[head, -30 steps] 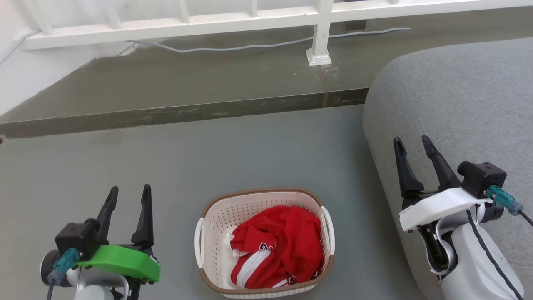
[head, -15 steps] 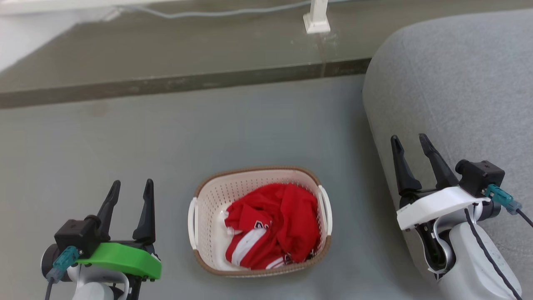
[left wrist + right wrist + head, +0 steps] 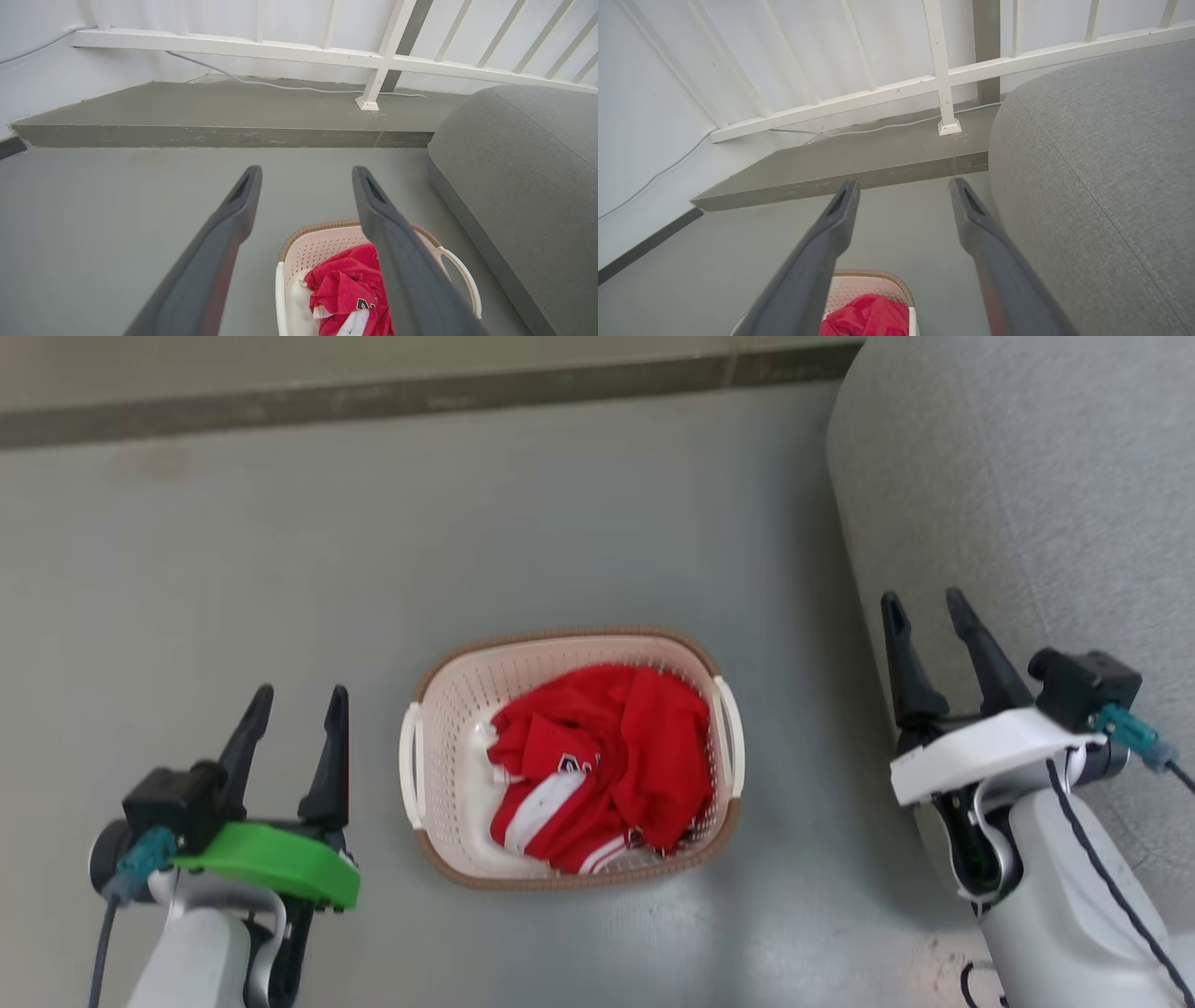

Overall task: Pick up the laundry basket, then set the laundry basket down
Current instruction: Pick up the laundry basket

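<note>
Well, L fingers (image 3: 331, 756) & R fingers (image 3: 904, 667) spread, empty, flanking laundry basket (image 3: 560, 636), not touching.

Your head camera looks almost straight down at the floor (image 3: 233, 569), from high enough to frame the whole laundry basket (image 3: 569, 635) mid-picture, with the left pincer (image 3: 301, 693) and right pincer (image 3: 922, 597) at the lower corners. Each wrist camera sits lower and faces forward along its own pincer toward the white railing (image 3: 280, 46) and step (image 3: 210, 135). All three views share the basket, floor and grey sofa (image 3: 1008, 476).
</note>
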Robot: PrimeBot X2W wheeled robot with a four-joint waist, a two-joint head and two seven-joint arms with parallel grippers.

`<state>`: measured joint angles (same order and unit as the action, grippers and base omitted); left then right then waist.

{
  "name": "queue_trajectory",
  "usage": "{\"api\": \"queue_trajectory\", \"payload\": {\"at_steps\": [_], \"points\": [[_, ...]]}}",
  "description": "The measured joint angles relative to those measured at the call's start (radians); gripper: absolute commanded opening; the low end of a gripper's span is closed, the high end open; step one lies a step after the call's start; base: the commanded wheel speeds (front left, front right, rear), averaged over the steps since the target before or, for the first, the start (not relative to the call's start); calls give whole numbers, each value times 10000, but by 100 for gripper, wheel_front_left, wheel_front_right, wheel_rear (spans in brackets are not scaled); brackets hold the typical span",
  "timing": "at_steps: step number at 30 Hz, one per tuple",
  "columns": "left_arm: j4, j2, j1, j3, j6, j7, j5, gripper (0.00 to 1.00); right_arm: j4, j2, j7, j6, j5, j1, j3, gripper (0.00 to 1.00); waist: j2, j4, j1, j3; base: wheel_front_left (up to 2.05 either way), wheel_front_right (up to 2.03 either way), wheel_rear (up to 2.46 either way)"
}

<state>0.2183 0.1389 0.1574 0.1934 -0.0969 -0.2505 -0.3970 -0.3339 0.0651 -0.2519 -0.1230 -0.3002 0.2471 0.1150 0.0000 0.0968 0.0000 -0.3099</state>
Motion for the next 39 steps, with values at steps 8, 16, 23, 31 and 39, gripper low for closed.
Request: {"api": "queue_trajectory", "payload": {"at_steps": [8, 16, 23, 31, 39], "points": [[688, 0, 1050, 138, -88, 249, -44, 100, -518, 2, -2, -2, -94, 770, -10, 100, 0, -28, 0, -1096, 0, 0, 0], [1766, -2, 2205, 466, -180, 665, -128, 100, -1484, 0, 0, -2, -186, 1436, 234, 100, 0, -120, 0, -2183, 0, 0, 0], [2915, -138, 3158, 993, -261, 1024, -182, 100, -2527, -4, 63, -2, -401, 2109, 665, 100, 0, -258, 1, -3164, 0, 0, 0], [3845, -326, 4155, 1450, -272, 1283, -182, 100, -3390, -2, 148, -2, -631, 2882, 1097, 100, 0, -416, 1, -4055, 0, 0, 0], [4725, -330, 5123, 1524, -272, 1519, -357, 100, -4088, -12, 167, -2, -805, 3671, 1499, 100, 0, -529, 2, -4920, 0, 0, 0]]}}
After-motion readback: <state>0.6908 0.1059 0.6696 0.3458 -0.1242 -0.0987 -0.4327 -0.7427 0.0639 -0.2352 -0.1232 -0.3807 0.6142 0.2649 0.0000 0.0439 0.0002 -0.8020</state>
